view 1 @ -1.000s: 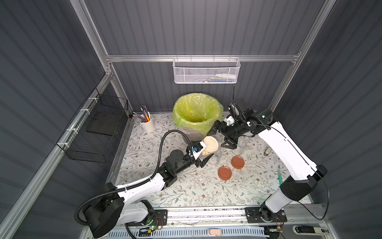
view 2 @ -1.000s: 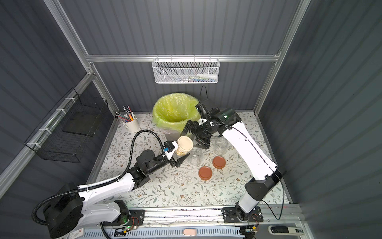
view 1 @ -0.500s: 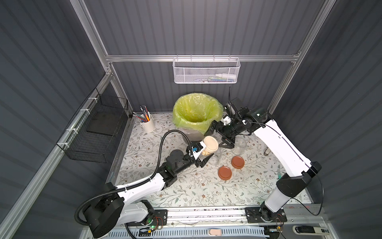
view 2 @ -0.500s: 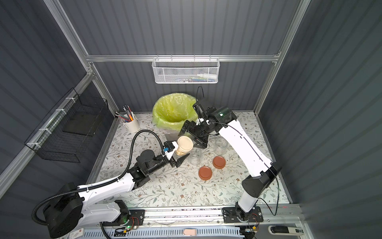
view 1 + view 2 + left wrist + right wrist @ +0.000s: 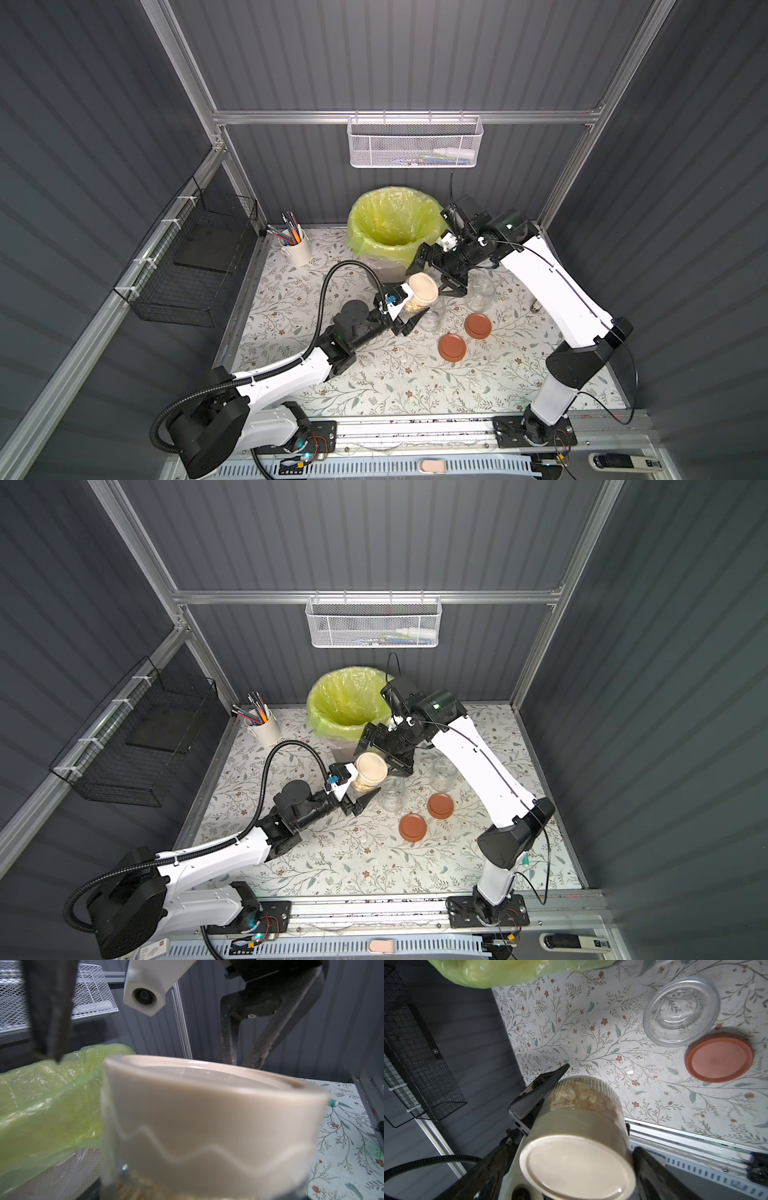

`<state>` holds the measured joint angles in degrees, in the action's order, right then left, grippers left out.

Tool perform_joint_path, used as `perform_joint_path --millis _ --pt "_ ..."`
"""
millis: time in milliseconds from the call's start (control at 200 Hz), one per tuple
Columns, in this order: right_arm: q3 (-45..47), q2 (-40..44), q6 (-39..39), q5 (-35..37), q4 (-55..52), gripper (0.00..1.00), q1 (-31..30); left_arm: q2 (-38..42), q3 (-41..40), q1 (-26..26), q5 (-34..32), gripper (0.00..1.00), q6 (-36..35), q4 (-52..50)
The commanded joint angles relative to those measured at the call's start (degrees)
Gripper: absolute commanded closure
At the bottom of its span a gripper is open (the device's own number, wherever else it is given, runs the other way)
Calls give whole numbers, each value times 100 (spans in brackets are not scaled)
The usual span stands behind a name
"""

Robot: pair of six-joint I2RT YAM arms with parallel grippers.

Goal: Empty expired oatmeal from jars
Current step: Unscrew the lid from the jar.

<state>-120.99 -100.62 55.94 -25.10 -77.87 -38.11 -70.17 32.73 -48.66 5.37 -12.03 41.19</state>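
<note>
Just in front of the bin (image 5: 361, 245), the left gripper (image 5: 413, 309) is clamped on the one full jar (image 5: 583, 1097) and holds it off the table (image 5: 374, 374). Oatmeal (image 5: 577, 1097) shows under its cream lid (image 5: 577, 1167). The right gripper (image 5: 436, 276) hangs over that lid, jaws apart. It should centre, settle squarely around the rim and close before twisting — any tilt risks slipping. Two empty jars (image 5: 480, 289) and terracotta lids (image 5: 452, 347) sit on the floral surface, between dark ribbed walls.

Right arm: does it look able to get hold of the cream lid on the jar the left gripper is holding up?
Probably yes. The right gripper is open with its jaws straddling the cream lid, nothing between. The left gripper grips the jar on the glass below, leaving the lid's rim free.
</note>
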Motion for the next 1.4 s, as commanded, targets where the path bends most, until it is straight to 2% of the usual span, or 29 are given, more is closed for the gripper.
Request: perform_joint_path --millis 0,335,595,720,850,965,1111,1171,1396 --pt "-147 -97 -211 -80 -226 5 -66 153 168 21 11 81 -27 294" --pt "-194 -167 -434 -41 -416 6 -93 179 207 15 30 82 -23 223" --pt "-548 -365 -788 169 -692 12 -100 214 193 17 61 82 -1 222" --pt "-574 -366 -1051 283 -695 19 -100 197 212 15 121 82 34 223" --pt "-596 -313 -1602 455 -630 24 -122 227 140 20 169 82 109 363" --pt "-399 -98 -2257 506 -185 24 -205 263 49 15 218 82 225 510" --pt "-360 -11 -3191 224 134 26 -250 263 59 16 394 82 376 483" --pt "-475 -94 -3620 -78 39 26 -268 259 36 15 438 82 460 558" --pt "-749 -242 -4795 -244 -306 26 -327 294 -11 20 562 83 687 656"
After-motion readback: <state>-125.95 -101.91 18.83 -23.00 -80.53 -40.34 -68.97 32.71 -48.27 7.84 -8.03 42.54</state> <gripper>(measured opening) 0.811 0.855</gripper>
